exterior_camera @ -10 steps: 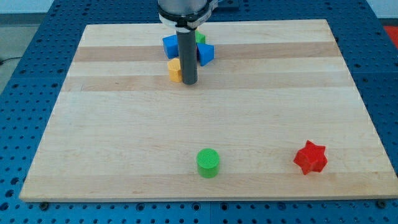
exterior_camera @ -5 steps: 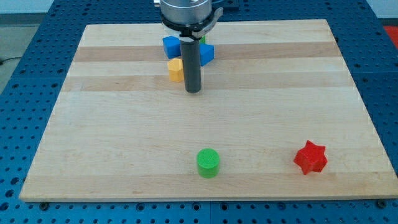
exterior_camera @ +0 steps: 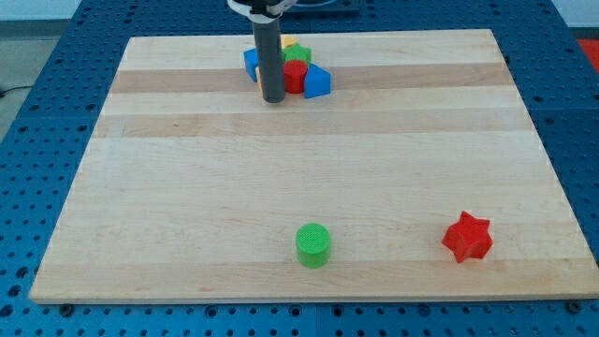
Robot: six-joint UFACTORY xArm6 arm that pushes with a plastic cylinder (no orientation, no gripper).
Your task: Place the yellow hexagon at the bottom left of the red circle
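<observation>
Work looks unfinished: my tip (exterior_camera: pixel 273 99) sits just bottom-left of the red circle (exterior_camera: pixel 296 77). Yellow hexagon (exterior_camera: pixel 288 44) peeks beyond it. No gripper to report.

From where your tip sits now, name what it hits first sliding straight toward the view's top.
My tip sits just below the cluster. It would likely meet the yellow hexagon first; the rod hides part of it.

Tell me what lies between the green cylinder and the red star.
Nothing: in the camera view, only bare wooden board lies between the green cylinder and the red star.
</observation>
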